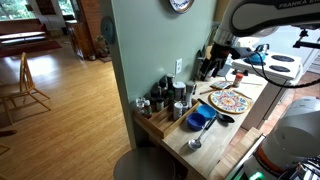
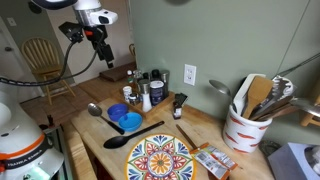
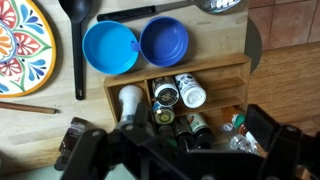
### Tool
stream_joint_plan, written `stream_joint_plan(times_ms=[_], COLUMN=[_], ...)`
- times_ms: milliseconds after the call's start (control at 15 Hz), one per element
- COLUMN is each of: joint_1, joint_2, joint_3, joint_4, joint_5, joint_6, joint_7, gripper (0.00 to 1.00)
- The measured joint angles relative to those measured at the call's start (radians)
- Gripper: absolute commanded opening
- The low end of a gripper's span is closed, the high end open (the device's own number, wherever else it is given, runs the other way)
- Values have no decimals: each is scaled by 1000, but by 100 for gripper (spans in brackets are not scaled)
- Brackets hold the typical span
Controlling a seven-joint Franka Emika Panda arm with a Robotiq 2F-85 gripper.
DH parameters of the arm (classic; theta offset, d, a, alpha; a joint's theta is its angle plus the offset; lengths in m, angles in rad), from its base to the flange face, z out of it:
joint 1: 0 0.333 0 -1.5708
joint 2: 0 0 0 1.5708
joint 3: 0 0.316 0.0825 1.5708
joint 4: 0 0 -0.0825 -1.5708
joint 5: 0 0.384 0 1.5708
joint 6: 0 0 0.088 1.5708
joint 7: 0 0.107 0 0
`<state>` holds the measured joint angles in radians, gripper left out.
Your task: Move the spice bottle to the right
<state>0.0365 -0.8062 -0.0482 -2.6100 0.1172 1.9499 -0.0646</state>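
Several spice bottles stand in a wooden rack (image 3: 232,78) on the counter. They include a white-capped one (image 3: 131,100), a white-labelled one (image 3: 190,92), a metal-lidded one (image 3: 165,96) and dark ones (image 3: 196,126). The rack also shows in both exterior views (image 1: 158,118) (image 2: 132,102). My gripper (image 3: 170,150) hangs well above the rack, open and empty. Its two dark fingers frame the bottles in the wrist view and hide the rack's near part. The gripper shows in both exterior views (image 1: 209,64) (image 2: 105,53).
Two blue bowls (image 3: 110,47) (image 3: 165,41) sit beside the rack, with a black spoon (image 3: 79,40) and a colourful plate (image 3: 22,45) beyond them. A utensil crock (image 2: 243,128) stands at the counter's far end. The green wall (image 2: 220,40) runs behind the rack.
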Motion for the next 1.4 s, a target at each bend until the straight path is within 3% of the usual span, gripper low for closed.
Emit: stream_joint_plan(times_ms=[467, 1400], joint_1=[32, 11], joint_2=[186, 564], joint_3=[66, 17], joint_4=[105, 257], joint_5=[-6, -33], joint_6=[166, 460], joint_7=[-4, -110], gripper=[100, 100])
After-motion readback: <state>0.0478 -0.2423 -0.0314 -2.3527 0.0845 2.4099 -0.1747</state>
